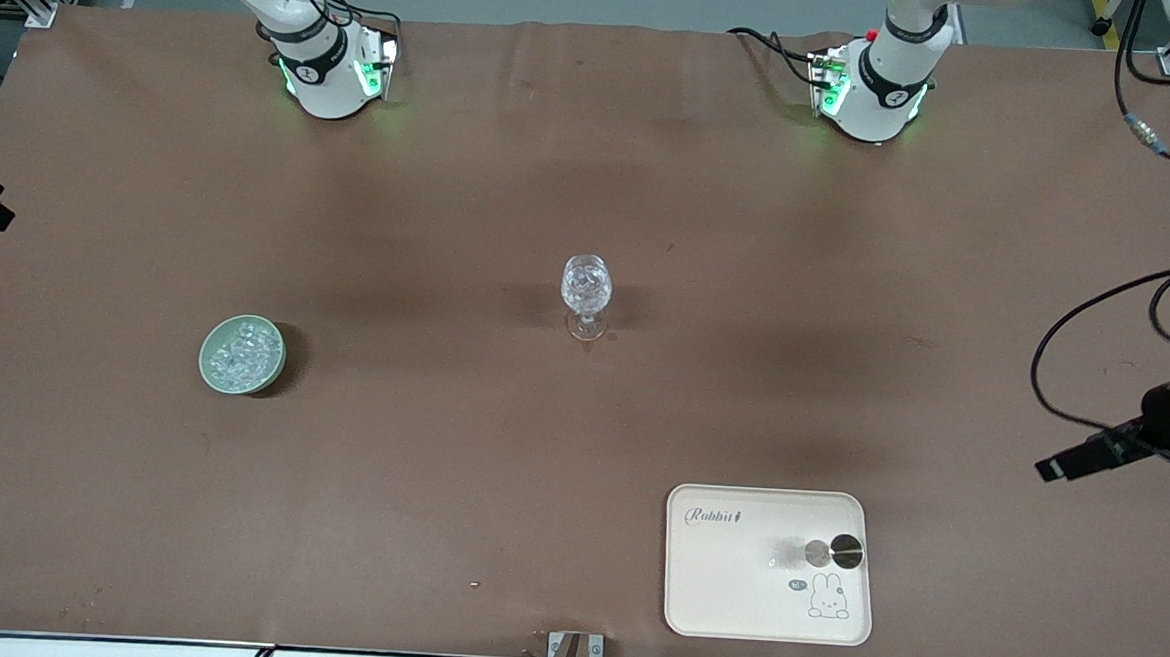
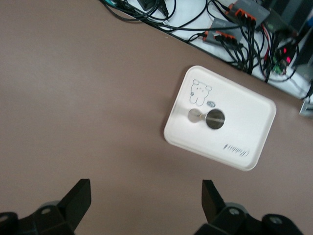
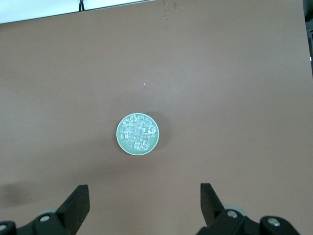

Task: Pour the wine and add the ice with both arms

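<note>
Brown covering spreads over the whole worktop (image 1: 513,165), and the wine glass (image 1: 586,291) stands upright at the centre of the front view. Its bowl glitters, but I cannot tell whether that is ice inside or only cut glass, and no wine colour shows. So this could be a glass waiting to be filled or one already served.

The green bowl of ice (image 1: 242,353) sits toward the right arm's end, a little nearer the camera than the glass. The right pincer (image 3: 143,193) hangs high over it, fingers spread wide and holding nothing. The left pincer (image 2: 145,191) hangs equally wide and empty over bare worktop just beside the cream rabbit tray (image 1: 701,595), low in the front view. A small stemmed metal cup rests on the tray; whether it stands or lies I cannot tell.

Any grip on the cup should close squarely on its body, clear of the tray's raised rim. Ice is small and slippery, so it needs a centred pinch and a low drop into the narrow glass mouth. Both arms meet at the glass, which could tip on its thin stem. Loose cables (image 1: 1096,325) trail at the left arm's end of the worktop
</note>
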Robot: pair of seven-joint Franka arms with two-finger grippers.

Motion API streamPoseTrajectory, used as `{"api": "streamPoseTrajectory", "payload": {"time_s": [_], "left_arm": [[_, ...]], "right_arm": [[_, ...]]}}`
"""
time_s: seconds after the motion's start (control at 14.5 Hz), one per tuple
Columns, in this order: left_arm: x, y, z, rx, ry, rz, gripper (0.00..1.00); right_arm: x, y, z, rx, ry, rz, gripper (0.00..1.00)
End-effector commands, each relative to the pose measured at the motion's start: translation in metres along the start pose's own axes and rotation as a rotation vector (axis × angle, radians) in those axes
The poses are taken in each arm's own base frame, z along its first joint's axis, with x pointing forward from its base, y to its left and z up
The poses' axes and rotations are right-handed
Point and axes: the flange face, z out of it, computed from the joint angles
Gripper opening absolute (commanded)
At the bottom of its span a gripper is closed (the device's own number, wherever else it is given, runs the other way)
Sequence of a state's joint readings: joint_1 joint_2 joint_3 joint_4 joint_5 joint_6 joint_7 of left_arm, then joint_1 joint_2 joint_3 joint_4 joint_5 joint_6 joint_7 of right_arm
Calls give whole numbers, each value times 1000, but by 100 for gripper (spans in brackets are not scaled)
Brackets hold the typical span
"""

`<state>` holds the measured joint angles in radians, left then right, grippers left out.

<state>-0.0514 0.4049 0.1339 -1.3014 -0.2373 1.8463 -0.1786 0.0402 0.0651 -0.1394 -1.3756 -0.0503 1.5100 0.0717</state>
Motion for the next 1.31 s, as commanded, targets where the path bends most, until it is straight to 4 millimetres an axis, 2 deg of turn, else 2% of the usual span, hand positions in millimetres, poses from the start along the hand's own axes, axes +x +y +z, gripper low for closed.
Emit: {"api": "streamPoseTrajectory", "payload": {"time_s": [0.0,0.07,0.21,0.35,0.48,0.83,0.97,1.24], "left_arm": [[-49,6,-39,34,6,123,100],[-70,12,-50,53,7,161,100],[-109,24,-65,88,7,235,100],[-133,28,-75,86,8,252,100],[-139,28,-83,89,-10,253,100],[-128,46,-118,128,-52,279,100],[-133,46,-121,145,-72,285,100],[-145,58,-110,209,-84,328,100]], "right_arm": [[-3,4,2,25,-6,-7,100],[-3,13,2,29,-6,10,100],[-3,15,3,28,-8,13,100],[-4,14,5,28,-19,11,100],[-4,12,5,28,-20,8,100],[-4,16,5,27,-22,15,100],[-4,21,5,29,-22,25,100],[-4,26,7,34,-26,34,100]]}}
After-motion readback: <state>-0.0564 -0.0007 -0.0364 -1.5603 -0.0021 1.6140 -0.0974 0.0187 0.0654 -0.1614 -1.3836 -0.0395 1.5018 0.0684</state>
